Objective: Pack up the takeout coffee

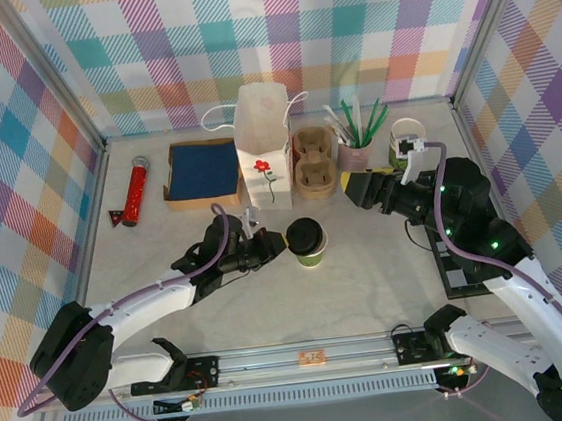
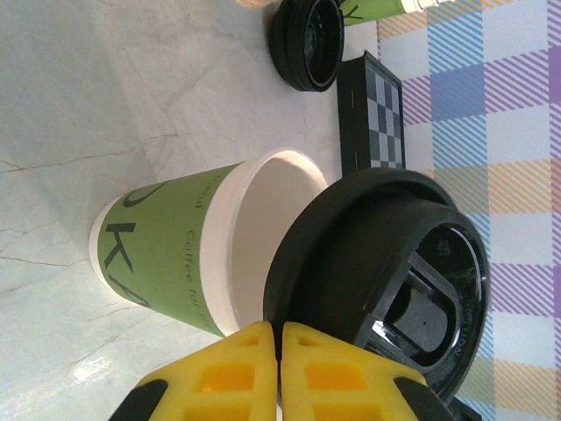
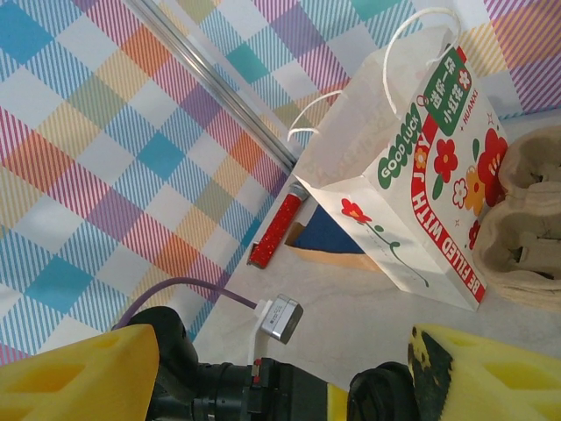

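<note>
lid step: my left gripper (image 2: 279, 364) is pinched shut at the rim of the black lid (image 2: 377, 263), can't tell if it's nipped; lid tilted, coffee cup (image 2: 166, 254) mouth half uncovered; I'd level it, press evenly | right gripper (image 3: 285, 377) spread wide, empty | cup mid-table near the white paper bag (image 1: 259, 147); no drink visible inside; bag's inside hidden

The white left arm (image 1: 140, 306) reaches from the near left toward the middle. Its yellow-fingered left gripper (image 1: 276, 243) (image 2: 279, 342) has its pads pressed together. At the far right the right arm (image 1: 485, 239) bends leftward, and its yellow-padded right gripper (image 1: 349, 189) (image 3: 280, 373) is spread wide, seemingly empty.
</note>
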{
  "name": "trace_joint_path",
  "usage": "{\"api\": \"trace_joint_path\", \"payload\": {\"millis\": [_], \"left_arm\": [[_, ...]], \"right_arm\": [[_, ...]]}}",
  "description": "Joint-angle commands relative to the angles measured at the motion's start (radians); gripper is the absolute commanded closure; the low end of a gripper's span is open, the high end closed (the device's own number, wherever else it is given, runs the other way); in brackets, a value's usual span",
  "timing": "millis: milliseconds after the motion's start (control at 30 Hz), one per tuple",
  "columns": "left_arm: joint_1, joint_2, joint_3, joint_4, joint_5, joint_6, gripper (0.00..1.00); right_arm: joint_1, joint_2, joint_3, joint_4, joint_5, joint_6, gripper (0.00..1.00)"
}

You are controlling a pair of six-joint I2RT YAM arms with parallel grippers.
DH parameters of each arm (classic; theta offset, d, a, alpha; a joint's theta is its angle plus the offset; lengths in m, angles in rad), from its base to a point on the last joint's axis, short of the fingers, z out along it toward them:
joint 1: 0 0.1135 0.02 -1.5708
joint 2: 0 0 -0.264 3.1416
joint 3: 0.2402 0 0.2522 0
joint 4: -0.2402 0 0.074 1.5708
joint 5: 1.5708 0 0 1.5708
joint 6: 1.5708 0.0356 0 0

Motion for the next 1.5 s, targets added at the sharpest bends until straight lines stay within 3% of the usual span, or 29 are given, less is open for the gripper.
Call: {"api": "trace_joint_path", "payload": {"millis": [0,1467], "left_arm": [[-0.011,-0.025,0.04,-0.086,-0.021,0.059,0.92],[-0.034,0.101,0.193,-0.233,-0.09,0.131,0.9]], "right_arm": [[-0.009,-0.015,-0.01,0.042,0.01,0.008,0.25],[-0.02,-0.034,-0.017,0.038,0.033,0.0,0.27]]}}
